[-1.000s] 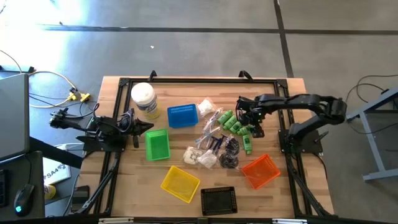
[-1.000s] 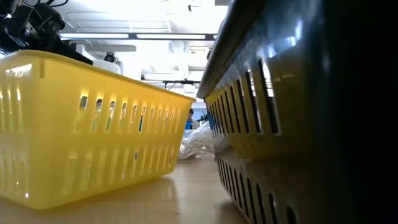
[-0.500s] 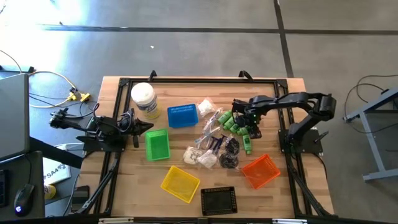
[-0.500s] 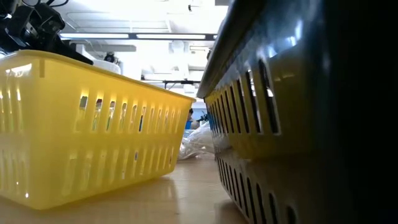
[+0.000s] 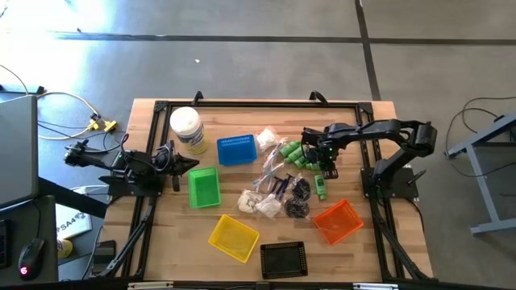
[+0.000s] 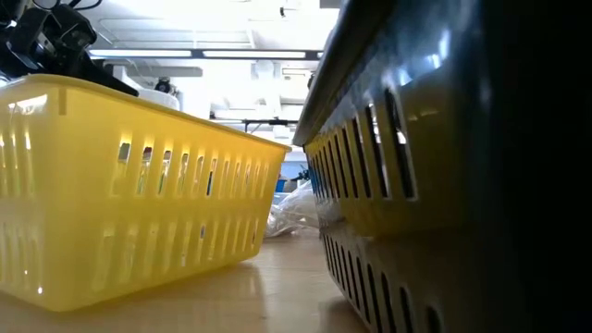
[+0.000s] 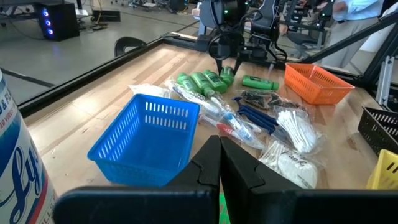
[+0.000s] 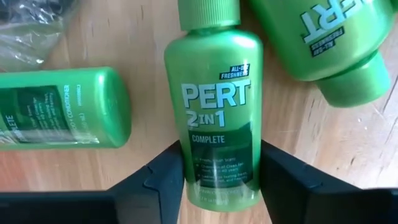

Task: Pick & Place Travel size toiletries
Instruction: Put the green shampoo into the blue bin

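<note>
The wooden bench (image 5: 161,242) holds everything. The right arm reaches over the middle of it, and the left arm rests at the left side.

A big jar with a white lid (image 5: 186,129) stands near the back left. Next come the baskets: a blue basket (image 5: 237,150) beside the jar, a green basket (image 5: 203,187) in front of it, a yellow basket (image 5: 234,238) and a black basket (image 5: 283,259) near the front edge, and an orange basket (image 5: 337,221) at the right.

The travel size toiletries sit in a heap in the middle of the bench, between the blue and orange baskets. There are clear sachets with thin sticks (image 7: 214,112), white packets (image 5: 267,207) and small dark pieces (image 5: 298,200).

The small green bottles (image 5: 297,155) lie at the back right of the heap. The right gripper (image 5: 316,155) is down over them. Its jaws stand apart on both sides of one green bottle (image 8: 216,118) that lies flat on the wood. I cannot tell if they touch it.

The left gripper (image 7: 220,163) has its jaws pressed together with nothing between them.
</note>
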Controlling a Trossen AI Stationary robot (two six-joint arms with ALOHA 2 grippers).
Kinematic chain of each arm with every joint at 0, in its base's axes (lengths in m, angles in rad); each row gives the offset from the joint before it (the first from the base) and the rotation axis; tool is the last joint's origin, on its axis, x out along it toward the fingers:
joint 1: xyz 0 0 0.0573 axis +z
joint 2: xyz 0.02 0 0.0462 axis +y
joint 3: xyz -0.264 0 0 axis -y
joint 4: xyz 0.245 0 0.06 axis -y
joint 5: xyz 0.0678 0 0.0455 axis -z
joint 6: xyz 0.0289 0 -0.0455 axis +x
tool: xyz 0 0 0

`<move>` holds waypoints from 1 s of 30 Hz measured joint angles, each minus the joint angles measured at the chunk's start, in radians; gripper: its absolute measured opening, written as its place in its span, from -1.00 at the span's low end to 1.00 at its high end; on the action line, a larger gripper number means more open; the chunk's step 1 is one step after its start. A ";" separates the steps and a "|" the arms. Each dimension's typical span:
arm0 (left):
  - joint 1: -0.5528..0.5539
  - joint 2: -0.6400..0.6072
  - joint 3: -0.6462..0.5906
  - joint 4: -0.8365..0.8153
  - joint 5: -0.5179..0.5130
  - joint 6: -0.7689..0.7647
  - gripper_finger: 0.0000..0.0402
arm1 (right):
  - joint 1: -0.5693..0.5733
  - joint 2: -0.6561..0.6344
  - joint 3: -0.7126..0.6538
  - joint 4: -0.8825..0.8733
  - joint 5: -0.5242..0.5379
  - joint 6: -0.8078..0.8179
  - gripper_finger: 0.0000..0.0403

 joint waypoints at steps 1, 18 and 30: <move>0.000 0.000 0.000 0.000 0.000 0.000 -1.00 | 0.000 -0.015 -0.004 -0.005 -0.001 0.005 -0.13; 0.000 0.000 0.000 0.001 0.001 0.000 -1.00 | 0.007 -0.350 -0.001 0.111 -0.262 0.122 -0.19; 0.000 0.000 0.000 0.001 0.001 0.000 -1.00 | 0.010 -0.577 0.000 0.264 -0.397 0.201 -0.21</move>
